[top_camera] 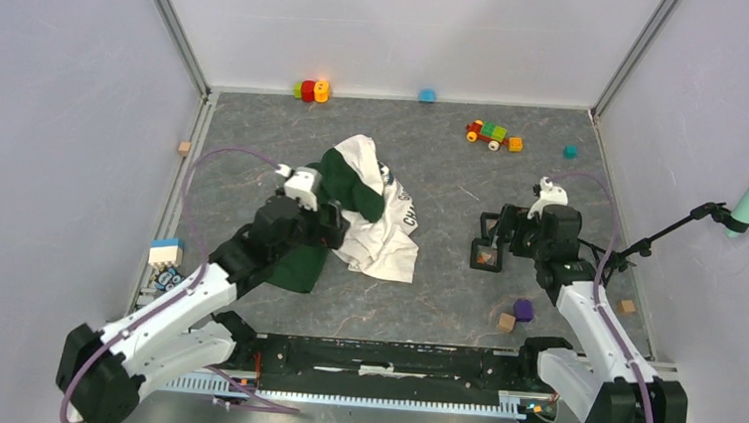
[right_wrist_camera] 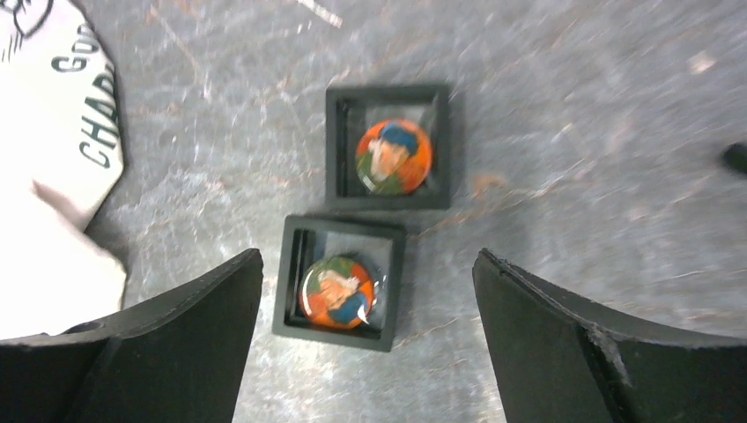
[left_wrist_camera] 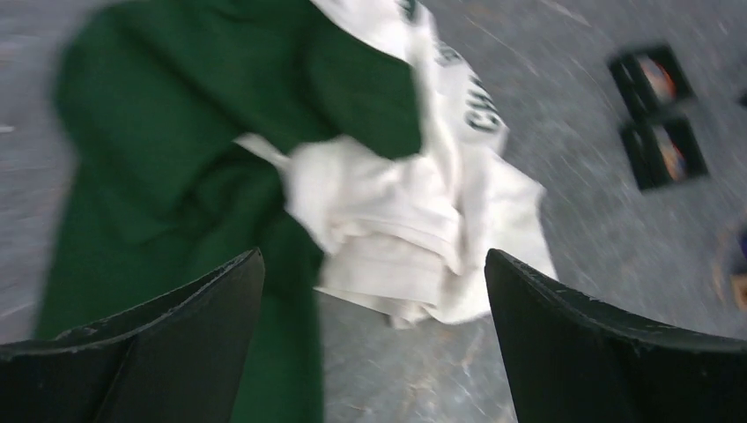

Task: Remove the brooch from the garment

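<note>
The garment [top_camera: 365, 221] lies crumpled mid-table, half dark green and half cream with dark lettering; it fills the left wrist view [left_wrist_camera: 203, 132]. My left gripper [top_camera: 335, 224] [left_wrist_camera: 374, 264] hovers open over its middle, with nothing between the fingers. The brooch [right_wrist_camera: 339, 291] [top_camera: 485, 256], a round orange picture pin, rests in a black square frame on the table, off the garment. My right gripper [top_camera: 503, 235] [right_wrist_camera: 367, 264] is open just above it and holds nothing. A second like pin [right_wrist_camera: 394, 157] sits in its own black frame just beyond.
Toys line the back: a red and yellow piece [top_camera: 311, 91], a blue block [top_camera: 426, 95], a toy train [top_camera: 493, 135]. A purple block [top_camera: 523, 309] and a tan cube [top_camera: 506, 322] lie near the right arm. A white-blue block [top_camera: 165, 252] sits at the left edge.
</note>
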Tool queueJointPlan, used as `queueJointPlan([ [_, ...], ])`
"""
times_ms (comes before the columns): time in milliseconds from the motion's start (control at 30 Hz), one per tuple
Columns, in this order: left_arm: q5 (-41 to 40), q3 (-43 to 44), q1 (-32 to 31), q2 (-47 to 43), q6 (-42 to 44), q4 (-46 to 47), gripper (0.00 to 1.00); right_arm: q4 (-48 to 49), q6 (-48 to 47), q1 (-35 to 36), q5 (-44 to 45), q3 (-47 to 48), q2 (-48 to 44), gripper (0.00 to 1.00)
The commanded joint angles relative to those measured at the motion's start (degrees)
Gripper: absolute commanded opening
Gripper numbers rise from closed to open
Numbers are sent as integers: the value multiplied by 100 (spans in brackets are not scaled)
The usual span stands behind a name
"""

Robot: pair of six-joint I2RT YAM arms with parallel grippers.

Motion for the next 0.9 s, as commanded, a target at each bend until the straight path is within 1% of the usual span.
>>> queueJointPlan([
  [0, -1167, -163, 544, -668, 164, -191, 100, 672, -679, -16, 686, -110, -509, 93],
  [67, -1646, -322, 685, -847, 455, 108, 100, 1600, -847, -21, 689, -610, -822, 93],
  [133, -1862, -606, 770, -943, 952, 745, 100, 2498, -845, -17, 941, -1200, -1146, 93],
  [167, -2084, -770, 819, -948, 1039, 1144, 100, 2889, -873, -20, 1070, -1514, -1276, 93],
  [200, -2255, -863, 928, -914, 1060, 1344, 100, 3294, -936, -21, 1179, -1753, -1397, 93],
  [233, -2276, -952, 1065, -844, 1130, 1554, 100, 3647, -1014, -19, 1339, -1999, -1476, 93],
  [300, -2227, -1067, 1363, -601, 1233, 1855, 100, 3972, -1014, -26, 1706, -2218, -1459, 94],
  [367, -2182, -1300, 1736, -365, 1430, 2311, 100, 4137, -1270, -26, 1923, -2274, -1262, 94],
  [433, -2017, -1769, 2052, -236, 1661, 3206, 100, 4502, -1464, -28, 2178, -2449, -1085, 94],
  [500, -1639, -2060, 2432, -55, 1634, 3925, 100, 5143, -1824, -25, 2078, -2761, -937, 94],
  [567, -1326, -2128, 2796, 277, 1530, 4290, 100, 6046, -1882, -25, 2216, -3211, -588, 94],
  [600, -1217, -2161, 2915, 518, 1528, 4529, 100, 6666, -1970, -25, 2265, -3377, -313, 94],
  [633, -1099, -2221, 3004, 770, 1594, 4917, 100, 7168, -2045, -25, 2260, -3528, -24, 93],
  [667, -980, -2300, 3038, 980, 1707, 5351, 100, 7633, -1921, -28, 2282, -3632, 155, 93],
  [700, -865, -2347, 3057, 1250, 1840, 5723, 100, 7920, -1962, -25, 2209, -3685, 343, 94],
  [733, -770, -2358, 3065, 1483, 1936, 6096, 100, 7979, -2095, -25, 2122, -3621, 499, 94],
  [767, -778, -2314, 3080, 1749, 1940, 6316, 100, 8043, -2139, -26, 2193, -3576, 682, 95],
  [800, -792, -2188, 3092, 1915, 1940, 6282, 100, 8152, -2171, -25, 2153, -3537, 869, 95],
  [833, -782, -2112, 3120, 2052, 1940, 6300, 100, 8226, -2239, -21, 2003, -3519, 998, 98],
  [867, -777, -2085, 3173, 2296, 1913, 6465, 100, 8429, -2362, -28, 1822, -3512, 1151, 98],
])
